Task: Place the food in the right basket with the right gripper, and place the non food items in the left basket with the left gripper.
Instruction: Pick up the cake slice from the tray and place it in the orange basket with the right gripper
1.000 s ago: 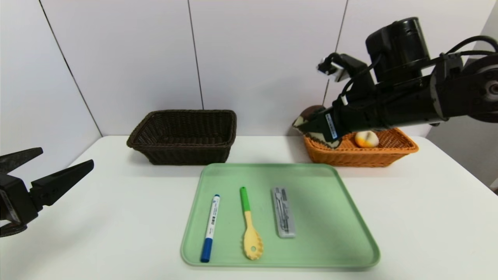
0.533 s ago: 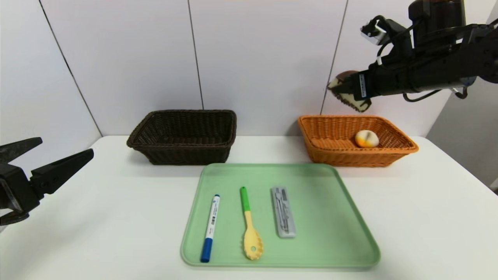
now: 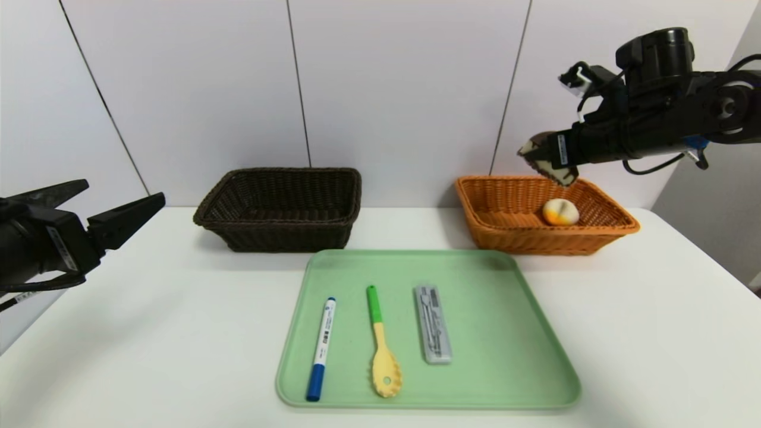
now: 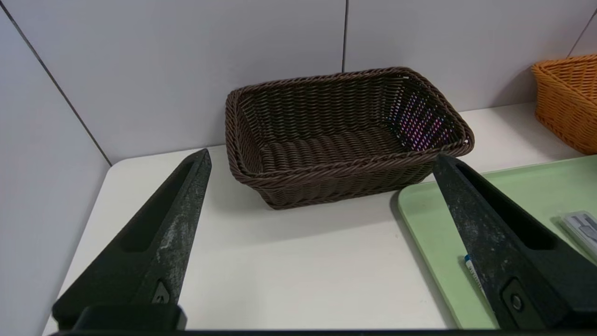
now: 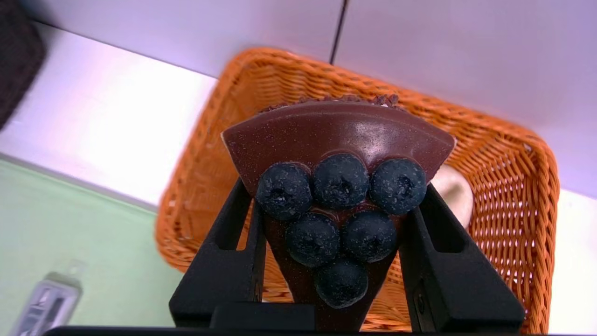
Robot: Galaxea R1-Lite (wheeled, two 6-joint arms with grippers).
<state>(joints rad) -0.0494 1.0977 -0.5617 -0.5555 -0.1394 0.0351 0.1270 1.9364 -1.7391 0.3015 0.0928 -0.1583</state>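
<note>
Cake [image 3: 547, 161] is held tight between the fingers of the right gripper [image 3: 544, 160], up above the orange basket [image 3: 618, 227], over its back part. A bun [image 3: 560, 212] is already lying inside, partly hidden behind the cake in the wrist view. The left gripper [image 3: 119, 208] is held wide open, empty, beside the brown basket [image 3: 279, 235].

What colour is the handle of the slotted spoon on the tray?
Green, above a yellow head; the slotted spoon shows best in the head view.

bun [image 3: 560, 211] just right of orange basket's [image 3: 505, 235] middle, left half free, brown basket [image 3: 279, 235] unobstructed
</note>
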